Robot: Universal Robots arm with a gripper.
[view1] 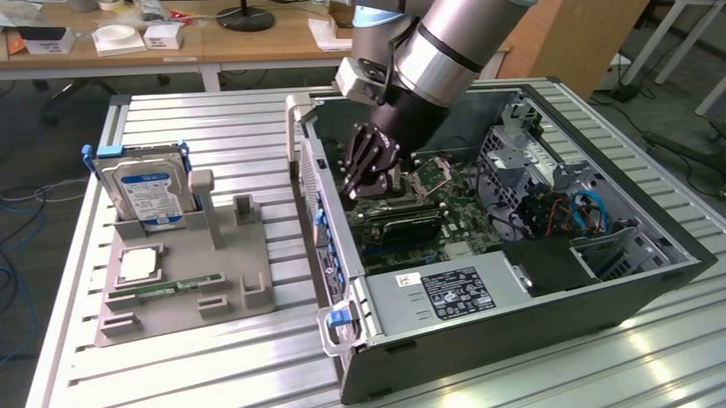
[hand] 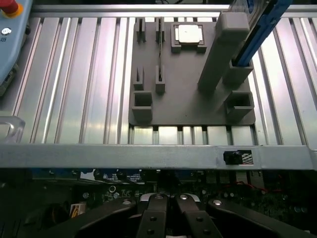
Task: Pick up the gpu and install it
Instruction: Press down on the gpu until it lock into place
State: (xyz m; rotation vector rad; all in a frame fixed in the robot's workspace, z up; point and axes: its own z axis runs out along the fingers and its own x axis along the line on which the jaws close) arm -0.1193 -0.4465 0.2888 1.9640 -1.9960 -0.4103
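My gripper (view1: 372, 189) is reaching down into the open computer case (view1: 635, 285), over the green motherboard (view1: 454, 217). Its black fingers (hand: 153, 218) are pressed together, shut, high inside the case. The gpu (view1: 399, 226) is a dark flat card with a green edge, standing on the motherboard just in front of the fingertips. Whether the fingers touch it I cannot tell. In the wrist view the case's metal rim (hand: 148, 156) runs across above the fingers.
Beside the case, a grey parts holder (view1: 187, 285) (hand: 188, 104) carries a blue-labelled hard drive (view1: 148, 191), a silver chip (view1: 138, 265) (hand: 189, 33) and a slim RAM stick (view1: 170, 286); several of its slots stand empty. The power supply (view1: 443, 291) fills the case's near end. Desks stand behind.
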